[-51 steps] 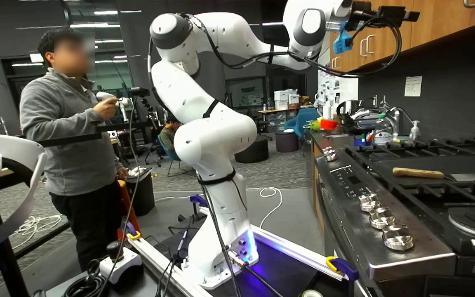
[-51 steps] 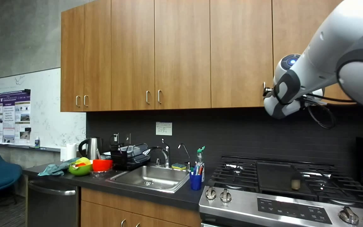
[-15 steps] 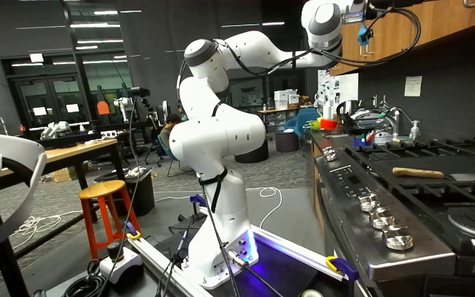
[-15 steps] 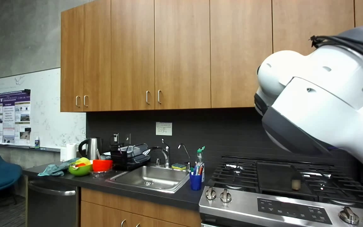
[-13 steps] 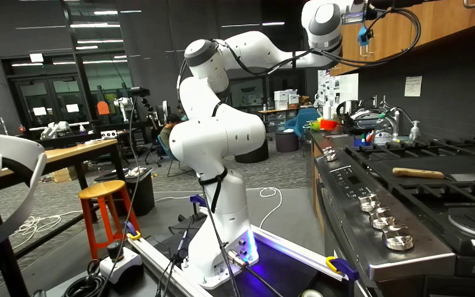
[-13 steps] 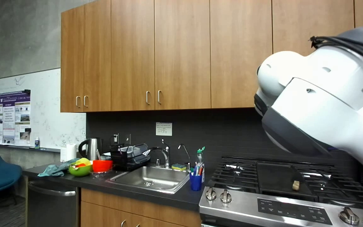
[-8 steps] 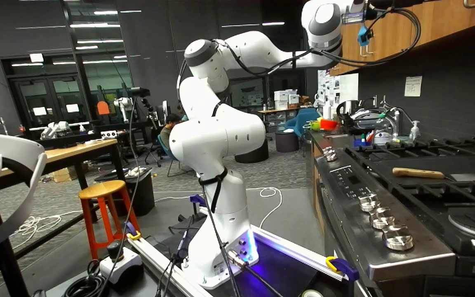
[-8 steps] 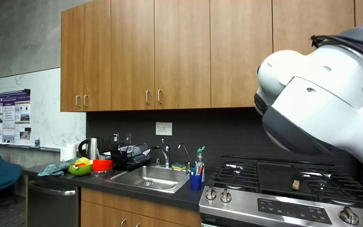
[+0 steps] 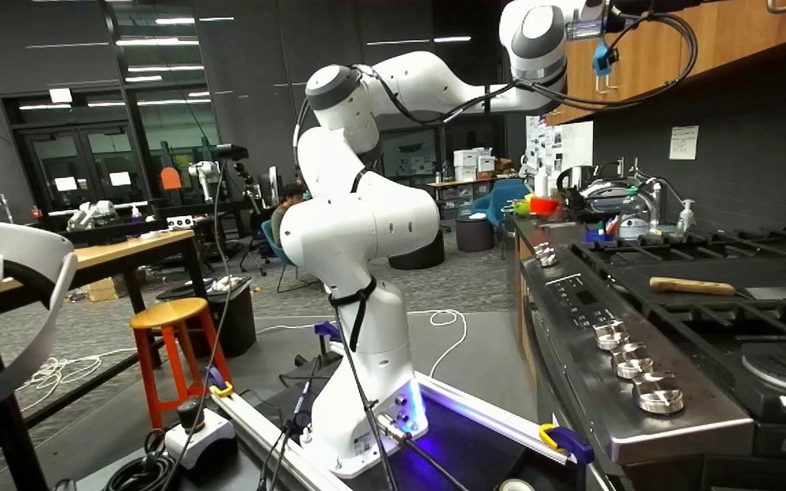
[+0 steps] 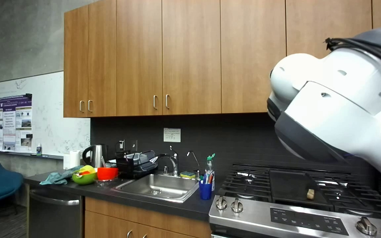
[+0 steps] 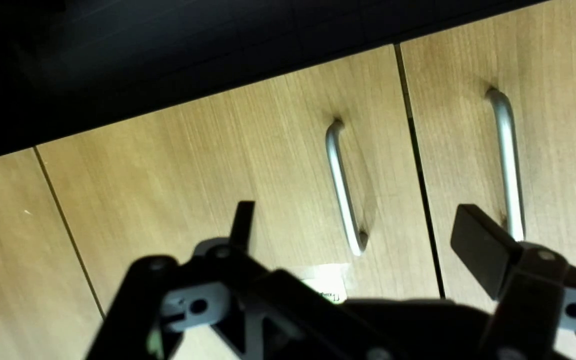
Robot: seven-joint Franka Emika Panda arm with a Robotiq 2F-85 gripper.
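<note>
In the wrist view my gripper (image 11: 355, 215) stands wide open, with nothing held between its dark fingers (image 11: 485, 250). Ahead of it are wooden cabinet doors. A silver bar handle (image 11: 343, 185) appears between the fingertips, apart from them as far as I can tell. A second handle (image 11: 509, 165), on the adjoining door, is partly covered by the right finger. A white label (image 11: 329, 286) on the door is half hidden by the gripper. In an exterior view the wrist with its blue camera mount (image 9: 603, 58) is beside the upper cabinets (image 9: 727, 41); the gripper is mostly cut off at the top.
Below the cabinets lies the stove, with a wooden-handled scraper (image 9: 692, 286) on its griddle. The sink (image 10: 159, 186), blue pen cup (image 10: 205, 190), dish rack (image 10: 136, 165), kettle (image 10: 98, 155) and bowls (image 10: 84, 177) line the counter. Cables (image 9: 679, 75) loop below the wrist.
Compared with over three seconds ago, the arm has risen and moved toward the cabinets, and the standing person is gone. Over the last second the arm has stayed still.
</note>
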